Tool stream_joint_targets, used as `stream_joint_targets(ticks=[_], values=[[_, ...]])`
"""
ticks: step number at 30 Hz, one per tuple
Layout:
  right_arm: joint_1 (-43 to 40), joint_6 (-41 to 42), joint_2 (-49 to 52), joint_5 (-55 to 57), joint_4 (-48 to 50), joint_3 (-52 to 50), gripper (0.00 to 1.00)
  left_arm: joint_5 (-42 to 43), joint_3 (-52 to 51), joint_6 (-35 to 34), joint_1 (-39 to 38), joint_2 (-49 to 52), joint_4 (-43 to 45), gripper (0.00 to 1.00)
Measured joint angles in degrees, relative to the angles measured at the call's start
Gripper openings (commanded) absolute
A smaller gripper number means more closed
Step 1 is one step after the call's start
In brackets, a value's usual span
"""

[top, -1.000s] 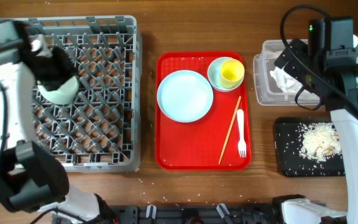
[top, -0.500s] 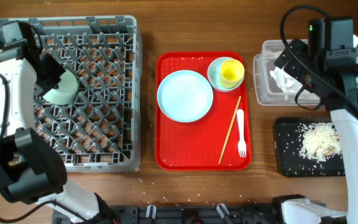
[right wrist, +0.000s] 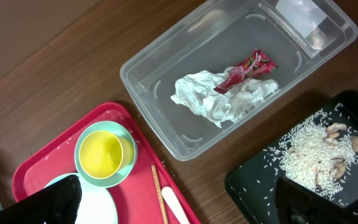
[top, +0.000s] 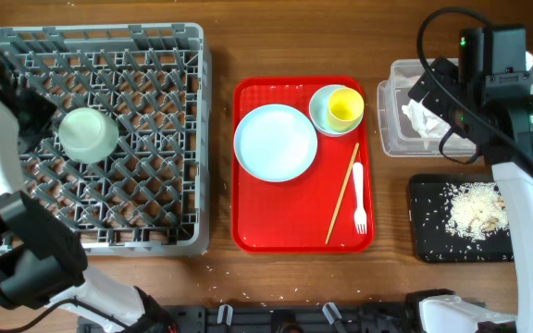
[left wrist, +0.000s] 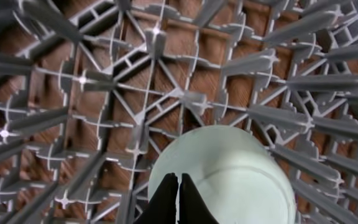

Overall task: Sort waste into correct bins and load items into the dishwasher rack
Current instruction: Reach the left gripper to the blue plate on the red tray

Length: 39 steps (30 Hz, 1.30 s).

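Note:
A small pale bowl lies upside down in the grey dishwasher rack; it also shows in the left wrist view. My left gripper is shut and empty at the bowl's edge. My right gripper is wide open and empty, above the gap between red tray and bins. On the red tray lie the blue-green plate, a yellow cup in the second bowl, chopsticks and a white fork. The clear tub holds the napkin and red wrapper.
The black tray at the front right holds rice scraps. A few rice grains lie on the wood by the table's front edge. The right arm hangs over the clear tub and black tray.
My left gripper has let go of the pale bowl and pulled back to the left. The bowl now rests upside down in the rack. The right arm has not moved.

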Motion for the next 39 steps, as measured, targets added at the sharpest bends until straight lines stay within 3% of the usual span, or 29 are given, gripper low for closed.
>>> stream_joint_targets(ticks=[5, 6, 7, 9, 10, 12, 16, 20, 26, 33, 36, 38, 39], values=[[0.0, 0.0, 0.0, 0.0, 0.0, 0.0, 1.0, 13.8, 0.0, 2.4, -1.6, -3.1, -1.6, 0.04], [0.0, 0.0, 0.0, 0.0, 0.0, 0.0, 1.0, 16.3, 0.0, 3.5, -2.9, -4.5, -2.0, 0.08], [0.0, 0.0, 0.0, 0.0, 0.0, 0.0, 1.0, 17.7, 0.0, 4.6, -3.9, -5.4, -2.1, 0.23], [0.0, 0.0, 0.0, 0.0, 0.0, 0.0, 1.0, 24.7, 0.0, 6.0, -14.0, -9.6, -2.4, 0.65], [0.0, 0.0, 0.0, 0.0, 0.1, 0.0, 1.0, 25.9, 0.0, 6.6, -18.8, -9.9, -2.4, 0.79], [0.0, 0.0, 0.0, 0.0, 0.1, 0.0, 1.0, 27.1, 0.0, 7.3, -28.5, -9.0, -1.3, 0.81], [0.0, 0.0, 0.0, 0.0, 0.2, 0.0, 1.0, 21.0, 0.0, 7.4, -46.3, -4.6, 1.7, 0.76], [0.0, 0.0, 0.0, 0.0, 0.2, 0.0, 1.0, 11.3, 0.0, 7.5, -57.9, -0.1, 1.8, 0.73], [0.0, 0.0, 0.0, 0.0, 0.2, 0.0, 1.0, 5.8, 0.0, 7.7, -66.0, 5.5, 2.0, 0.68], [0.0, 0.0, 0.0, 0.0, 0.2, 0.0, 1.0, 3.2, 0.0, 12.6, -73.7, 14.2, 6.8, 0.67], [0.0, 0.0, 0.0, 0.0, 0.2, 0.0, 1.0, 2.6, 0.0, 14.3, -74.4, 15.1, 7.4, 0.47], [0.0, 0.0, 0.0, 0.0, 0.2, 0.0, 1.0, 2.2, 0.0, 14.8, -74.4, 16.3, 7.7, 0.21], [0.0, 0.0, 0.0, 0.0, 0.2, 0.0, 1.0, 1.7, 0.0, 14.9, -74.4, 17.2, 7.7, 0.13]])
